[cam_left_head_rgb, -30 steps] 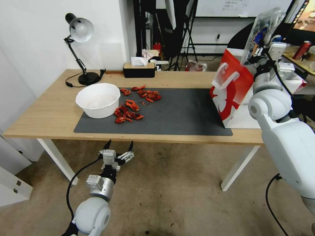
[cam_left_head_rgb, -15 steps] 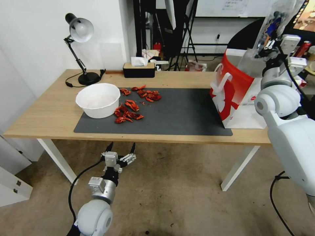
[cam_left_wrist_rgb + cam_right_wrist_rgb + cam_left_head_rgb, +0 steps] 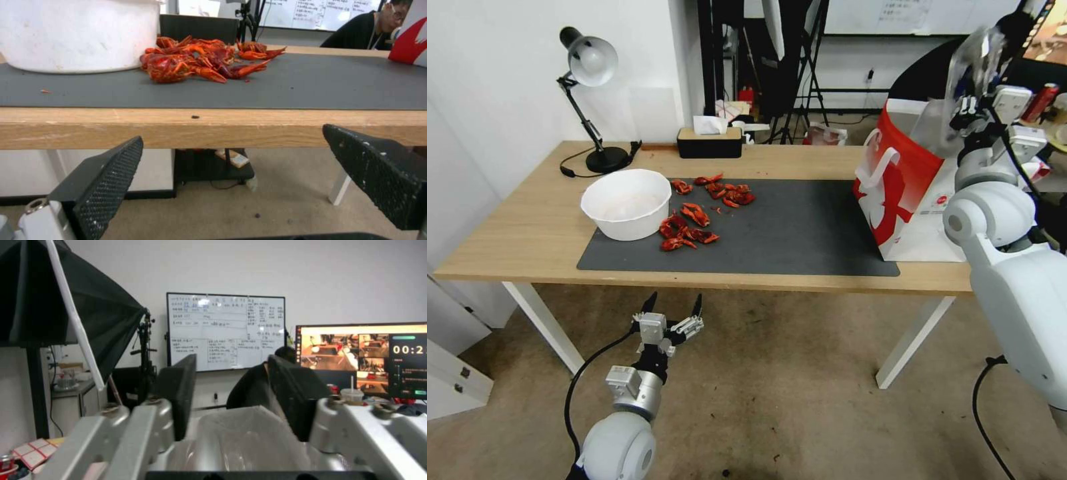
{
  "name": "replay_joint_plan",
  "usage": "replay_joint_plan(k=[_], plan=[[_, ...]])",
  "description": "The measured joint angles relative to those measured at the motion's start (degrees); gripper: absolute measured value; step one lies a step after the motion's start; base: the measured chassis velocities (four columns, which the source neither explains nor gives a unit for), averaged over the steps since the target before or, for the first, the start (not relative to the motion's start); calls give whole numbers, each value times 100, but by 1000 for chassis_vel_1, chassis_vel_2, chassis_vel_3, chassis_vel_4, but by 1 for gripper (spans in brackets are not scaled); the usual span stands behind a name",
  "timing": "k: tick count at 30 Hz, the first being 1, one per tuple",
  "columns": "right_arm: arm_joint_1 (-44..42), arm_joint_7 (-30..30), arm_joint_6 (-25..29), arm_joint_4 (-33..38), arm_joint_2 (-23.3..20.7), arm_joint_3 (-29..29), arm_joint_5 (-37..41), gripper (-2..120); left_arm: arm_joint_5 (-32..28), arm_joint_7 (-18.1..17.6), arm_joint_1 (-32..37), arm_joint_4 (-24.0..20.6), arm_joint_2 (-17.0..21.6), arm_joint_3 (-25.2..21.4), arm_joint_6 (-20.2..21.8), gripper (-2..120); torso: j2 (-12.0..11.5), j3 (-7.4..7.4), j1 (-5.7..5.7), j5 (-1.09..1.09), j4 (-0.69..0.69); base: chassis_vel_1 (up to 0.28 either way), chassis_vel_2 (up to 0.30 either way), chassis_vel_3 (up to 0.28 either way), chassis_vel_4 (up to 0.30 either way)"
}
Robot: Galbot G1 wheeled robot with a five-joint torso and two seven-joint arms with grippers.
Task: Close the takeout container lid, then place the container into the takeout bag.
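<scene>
Red-logoed takeout bag beneath right tool.

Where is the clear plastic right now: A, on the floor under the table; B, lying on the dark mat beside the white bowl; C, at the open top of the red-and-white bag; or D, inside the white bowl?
C: the right gripper is letting go of the clear plastic at the open top of the takeout bag, while the left gripper hangs open below the table edge.
</scene>
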Motion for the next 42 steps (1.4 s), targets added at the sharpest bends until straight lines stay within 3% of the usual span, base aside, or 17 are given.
replay_joint_plan(k=[2,4,8,14,22,27,30,33,39,42], plan=[[-16,-11,-7,-4,0,1,0,58,15,-8,-19,16,-11,35,0,100,0,0,0,0,0,0,0,0,0],[-18,-16,-7,-4,1,1,0,59,15,-9,-22,19,-12,38,0,100,0,0,0,0,0,0,0,0,0],[-58,-64,-7,18,11,0,20,82,13,-44,-58,53,-9,55,0,100,0,0,0,0,0,0,0,0,0],[-138,-182,8,145,16,-25,70,98,0,-64,-68,53,11,38,2,100,0,0,1,0,0,0,0,0,0],[-242,-627,124,732,-95,-98,407,100,0,-56,-15,21,6,-24,1,100,0,0,0,-2,0,0,0,0,0],[-613,-1480,255,1062,-192,-84,751,100,-2,-27,16,-31,8,-109,-7,100,0,0,0,0,0,0,0,0,0],[-1208,-2186,503,1247,-256,8,761,100,9,12,79,-63,-2,-186,-46,100,0,0,1,1,0,0,0,0,0],[-1648,-2494,651,1353,-348,110,712,100,18,34,126,-89,6,-229,-65,100,0,0,0,0,0,0,0,0,0],[-2563,-2828,904,1600,-558,516,531,100,19,70,128,-68,119,-250,-112,100,0,-1,0,-2,-5,0,0,0,0],[-3199,-2974,1134,1675,-537,715,208,100,-7,199,251,-110,87,-367,-112,100,0,-1,0,1,3,0,0,0,0]])
